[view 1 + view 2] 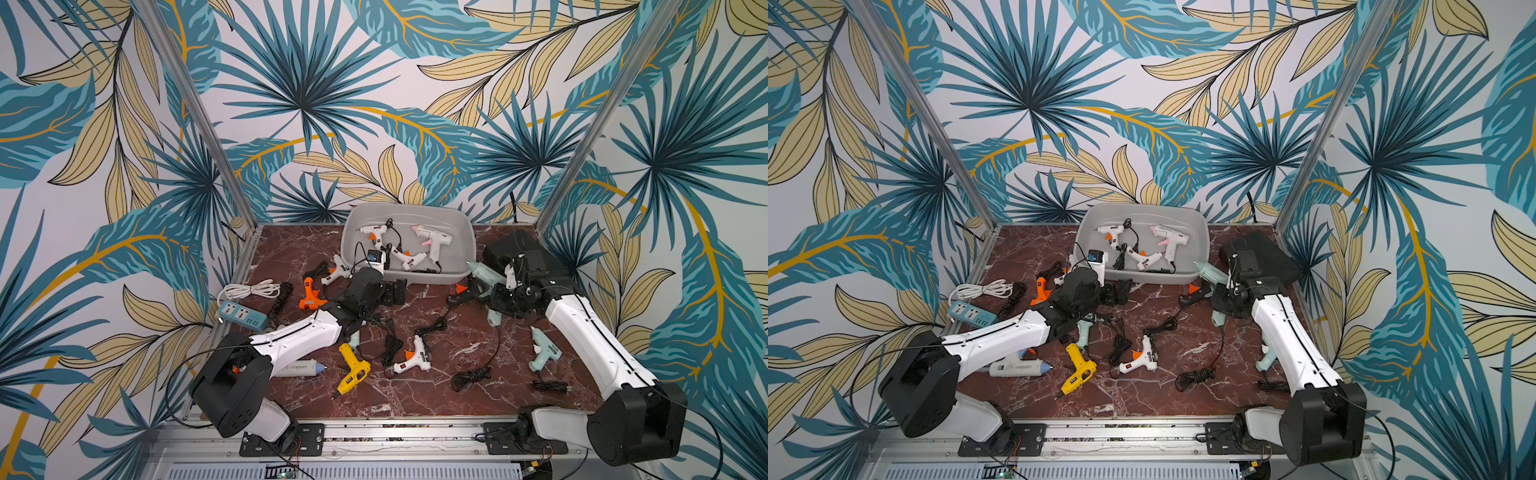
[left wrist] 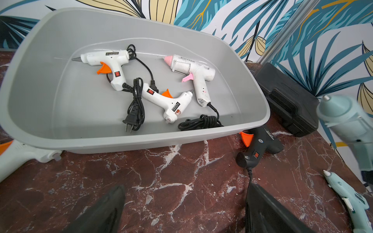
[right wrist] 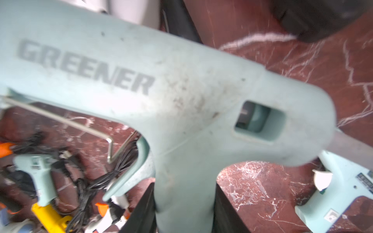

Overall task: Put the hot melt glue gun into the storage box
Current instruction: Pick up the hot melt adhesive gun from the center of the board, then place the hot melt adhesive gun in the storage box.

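The pale mint-green hot melt glue gun (image 1: 482, 273) (image 3: 161, 90) sits in my right gripper (image 1: 498, 300) (image 3: 184, 201), which is shut on its handle. The nozzle points up towards the near right corner of the storage box (image 1: 415, 277) (image 2: 141, 145), and the gun (image 2: 347, 121) looks blurred. This light grey tub stands at the back middle of the table in both top views and holds three white glue guns with their cords. My left gripper (image 1: 395, 293) (image 2: 185, 187) is open and empty over bare table just in front of the box.
A flat black case (image 1: 515, 249) lies right of the box. A black glue gun (image 1: 461, 293) lies by the box's front right corner. Yellow (image 1: 353, 372), white (image 1: 413, 357), orange (image 1: 309, 295) and mint (image 1: 544, 349) guns, cords and a power strip (image 1: 241, 316) litter the table.
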Action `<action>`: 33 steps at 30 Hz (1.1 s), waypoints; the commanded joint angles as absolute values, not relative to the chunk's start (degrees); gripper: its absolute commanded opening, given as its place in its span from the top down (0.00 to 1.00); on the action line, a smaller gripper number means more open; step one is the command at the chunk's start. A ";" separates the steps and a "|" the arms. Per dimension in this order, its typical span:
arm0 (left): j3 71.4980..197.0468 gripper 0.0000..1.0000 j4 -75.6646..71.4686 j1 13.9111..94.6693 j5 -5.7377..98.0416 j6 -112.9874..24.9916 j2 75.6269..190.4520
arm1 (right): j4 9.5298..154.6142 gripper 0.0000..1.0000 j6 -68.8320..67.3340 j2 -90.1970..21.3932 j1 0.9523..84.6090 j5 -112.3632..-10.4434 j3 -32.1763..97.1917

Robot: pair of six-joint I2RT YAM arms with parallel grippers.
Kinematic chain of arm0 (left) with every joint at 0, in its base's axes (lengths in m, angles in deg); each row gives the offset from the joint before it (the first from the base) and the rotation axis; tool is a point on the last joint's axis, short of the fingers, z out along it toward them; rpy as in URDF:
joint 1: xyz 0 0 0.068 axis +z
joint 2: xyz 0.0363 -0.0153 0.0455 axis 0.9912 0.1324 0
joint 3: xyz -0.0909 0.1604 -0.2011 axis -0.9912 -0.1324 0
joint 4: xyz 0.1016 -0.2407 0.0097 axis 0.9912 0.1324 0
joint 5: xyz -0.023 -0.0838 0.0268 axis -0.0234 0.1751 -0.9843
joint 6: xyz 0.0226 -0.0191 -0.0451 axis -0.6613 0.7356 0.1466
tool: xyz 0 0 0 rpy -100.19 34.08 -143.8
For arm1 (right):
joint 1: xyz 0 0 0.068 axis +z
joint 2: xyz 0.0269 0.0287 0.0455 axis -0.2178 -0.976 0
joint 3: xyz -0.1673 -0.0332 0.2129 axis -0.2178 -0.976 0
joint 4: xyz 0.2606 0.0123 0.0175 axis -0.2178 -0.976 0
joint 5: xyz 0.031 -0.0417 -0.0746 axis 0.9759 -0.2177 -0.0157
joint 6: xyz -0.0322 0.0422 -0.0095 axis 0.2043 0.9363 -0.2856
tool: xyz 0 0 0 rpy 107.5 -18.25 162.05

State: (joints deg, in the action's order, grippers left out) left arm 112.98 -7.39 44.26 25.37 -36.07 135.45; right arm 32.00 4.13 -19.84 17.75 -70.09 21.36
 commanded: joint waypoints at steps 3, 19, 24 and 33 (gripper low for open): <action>112.70 0.00 -10.75 44.64 23.73 -35.55 133.83 | 29.27 1.00 5.23 -19.62 20.36 -71.52 29.14; 107.86 0.00 -14.52 45.20 18.72 -35.65 128.80 | 33.90 1.00 10.49 -34.79 24.09 -62.77 64.26; 107.49 0.00 -14.71 45.27 18.46 -35.14 128.58 | 37.44 1.00 13.28 -41.72 24.82 -59.82 75.54; 107.27 0.00 -14.27 45.83 17.84 -35.47 127.84 | 49.08 1.00 15.21 -54.72 26.62 -64.39 85.52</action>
